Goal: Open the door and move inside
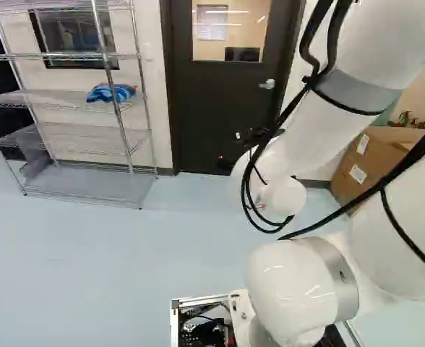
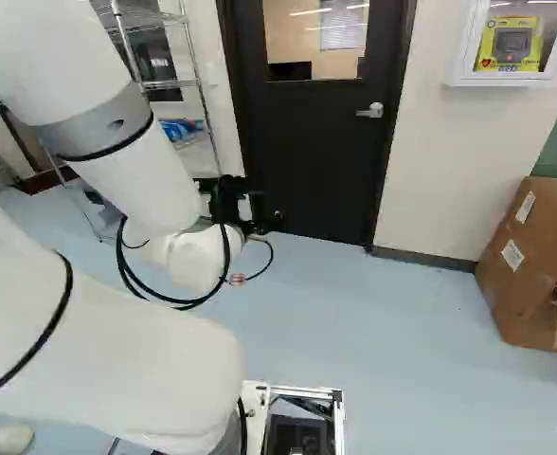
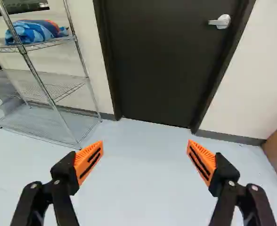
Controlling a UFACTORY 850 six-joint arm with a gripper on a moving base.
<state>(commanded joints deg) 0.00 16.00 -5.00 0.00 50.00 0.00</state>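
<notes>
Two fingers [image 3: 88, 162] of the end effector [image 2: 258, 207] observed spread wide apart. Dark door [image 1: 216, 108] stands closed in its frame, ahead of the end effector. Lever handle [image 2: 371, 111] is mounted near the door's right edge in the right base view. Wire rack [image 1: 126, 123], left of the door in the left base view, holds blue cloth [image 1: 111, 92].

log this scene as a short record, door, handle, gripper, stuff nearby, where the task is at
door: dark, shut, windowed
handle: silver lever, untouched
gripper: open, nothing between its fingers, facing the door
left of door: wire rack holding a blue bundle
right of door: cardboard box on the floor
task status: door not yet opened
</notes>
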